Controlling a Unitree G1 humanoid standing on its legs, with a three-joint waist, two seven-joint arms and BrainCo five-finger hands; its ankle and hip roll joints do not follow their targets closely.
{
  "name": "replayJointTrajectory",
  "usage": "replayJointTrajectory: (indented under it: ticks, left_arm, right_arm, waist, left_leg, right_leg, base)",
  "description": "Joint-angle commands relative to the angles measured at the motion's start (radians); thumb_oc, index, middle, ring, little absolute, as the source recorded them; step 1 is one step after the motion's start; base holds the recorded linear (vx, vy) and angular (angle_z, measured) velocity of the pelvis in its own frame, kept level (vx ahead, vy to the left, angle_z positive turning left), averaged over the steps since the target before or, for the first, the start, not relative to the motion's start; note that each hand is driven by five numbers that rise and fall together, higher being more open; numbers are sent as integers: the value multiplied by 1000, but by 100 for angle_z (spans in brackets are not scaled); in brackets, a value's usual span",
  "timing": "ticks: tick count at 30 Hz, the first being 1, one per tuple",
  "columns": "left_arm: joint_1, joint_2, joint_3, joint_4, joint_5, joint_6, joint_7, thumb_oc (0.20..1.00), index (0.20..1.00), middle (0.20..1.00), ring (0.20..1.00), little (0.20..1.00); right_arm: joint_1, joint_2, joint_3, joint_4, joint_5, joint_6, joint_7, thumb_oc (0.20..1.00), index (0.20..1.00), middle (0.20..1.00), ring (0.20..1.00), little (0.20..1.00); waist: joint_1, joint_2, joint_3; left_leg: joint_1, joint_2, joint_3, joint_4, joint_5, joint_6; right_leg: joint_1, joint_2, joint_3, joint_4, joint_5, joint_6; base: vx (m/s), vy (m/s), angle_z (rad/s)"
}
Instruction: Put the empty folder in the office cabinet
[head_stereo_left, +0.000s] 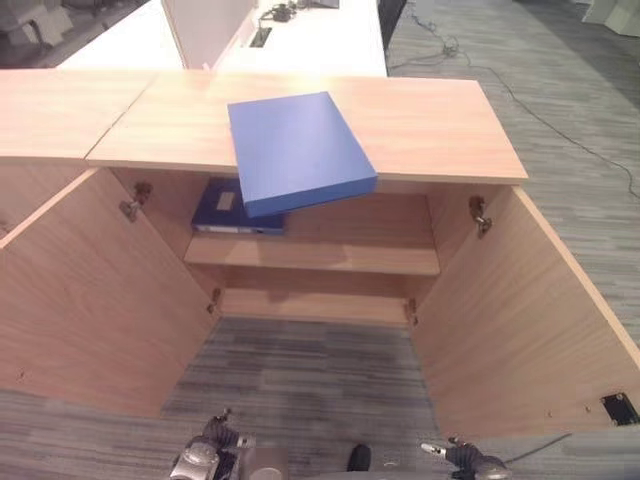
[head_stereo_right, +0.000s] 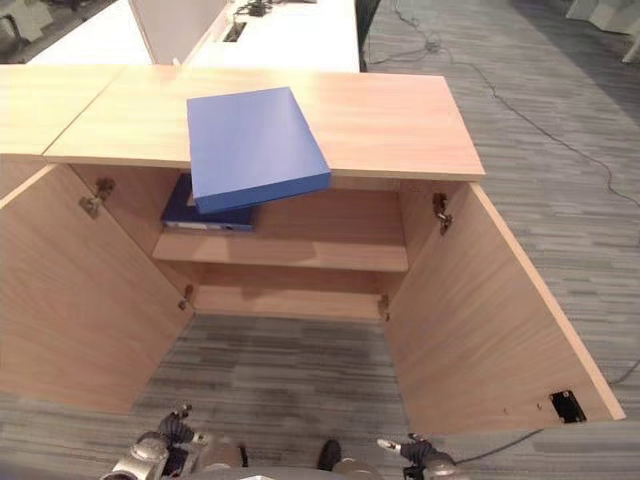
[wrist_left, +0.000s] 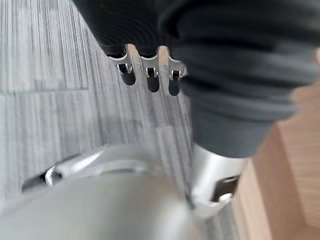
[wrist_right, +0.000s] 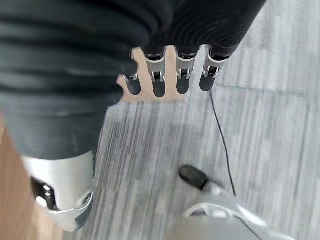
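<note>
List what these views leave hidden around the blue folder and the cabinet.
- Dark binder on the shelf: partly covered by the overhanging blue folder, eye views.
- Whether the folder is empty: closed.
- Cabinet floor below the shelf: hidden by the shelf.

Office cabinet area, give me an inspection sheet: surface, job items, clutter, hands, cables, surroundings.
Surface: wooden cabinet top, bare apart from the folder.
Job's things: blue folder lies flat on the top, its near corner overhanging the front edge. Office cabinet has both doors swung open; inner shelf mostly free.
Clutter: a dark blue binder lies on the shelf's left side.
Hands: left hand and right hand hang low over the carpet, fingers straight, holding nothing.
Cables: a dark cable runs across the carpet behind the cabinet on the right.
Surroundings: grey carpet; white desks behind the cabinet.
</note>
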Motion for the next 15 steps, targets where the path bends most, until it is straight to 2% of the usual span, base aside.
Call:
replayJointTrajectory:
  ticks: [1, 2, 3, 5, 8, 11, 13, 15]
  left_arm:
    - [21, -21, -43, -41, -39, 1, -10, 1000, 1000, 1000, 1000, 1000]
    - [21, -21, -43, -41, -39, 1, -10, 1000, 1000, 1000, 1000, 1000]
    - [28, -27, -44, -55, -58, -3, -23, 1000, 1000, 1000, 1000, 1000]
    - [34, -34, -40, -56, -71, -1, -30, 1000, 1000, 1000, 1000, 1000]
    - [55, -49, -19, -78, -145, -7, -42, 1000, 1000, 1000, 1000, 1000]
    - [60, -49, -14, -102, -170, -7, -44, 1000, 1000, 1000, 1000, 1000]
    - [79, -45, 1, -188, -238, -1, -60, 1000, 1000, 1000, 1000, 1000]
    - [111, -54, 26, -298, -399, -2, -73, 1000, 1000, 1000, 1000, 1000]
  right_arm:
    - [-4, -47, 20, 23, -42, -4, -1, 1000, 1000, 1000, 1000, 1000]
    - [-4, -47, 20, 23, -42, -4, -1, 1000, 1000, 1000, 1000, 1000]
    - [-2, -52, 19, 27, -51, -4, -1, 1000, 1000, 1000, 1000, 1000]
    - [4, -51, 12, 27, -49, -2, -1, 1000, 1000, 1000, 1000, 1000]
    - [22, -39, -11, 11, -27, 5, 11, 1000, 1000, 1000, 1000, 1000]
    - [24, -36, -9, 9, -29, 7, 13, 1000, 1000, 1000, 1000, 1000]
    - [28, -32, -4, -5, -42, 15, 18, 1000, 1000, 1000, 1000, 1000]
    - [31, -34, -7, -25, -55, 24, 28, 1000, 1000, 1000, 1000, 1000]
  waist:
    - [53, 17, 37]
    - [54, 16, 39]
    - [51, 33, 20]
    - [48, 38, 10]
    - [39, 68, -23]
    - [40, 73, -25]
    - [41, 79, -35]
    - [39, 85, -48]
  left_leg:
    - [86, -91, -58, -411, 8, 50]
    - [93, -92, -55, -420, 12, 50]
    - [133, -115, -75, -464, 5, 41]
    - [152, -123, -72, -485, 5, 40]
    - [258, -162, -64, -637, 33, 53]
    - [274, -171, -68, -667, 42, 58]
    - [297, -186, -67, -715, 47, 67]
    - [305, -199, -75, -725, 39, 75]
  right_leg:
    - [-21, -32, 23, 3, 32, 154]
    - [-19, -34, 24, 2, 32, 155]
    - [-8, -47, 23, 3, 25, 166]
    - [1, -59, 24, 4, 26, 166]
    - [22, -90, 39, 19, 26, 178]
    - [22, -97, 41, 22, 26, 182]
    - [22, -107, 47, 18, 34, 195]
    - [25, -115, 47, 6, 42, 208]
  base:
    - [105, 222, -32]
    - [120, 177, -49]
    - [122, 100, -55]
    - [166, 157, -30]
    - [226, 260, -7]
    - [71, 100, 2]
    - [84, 120, 1]
    - [83, 101, 3]
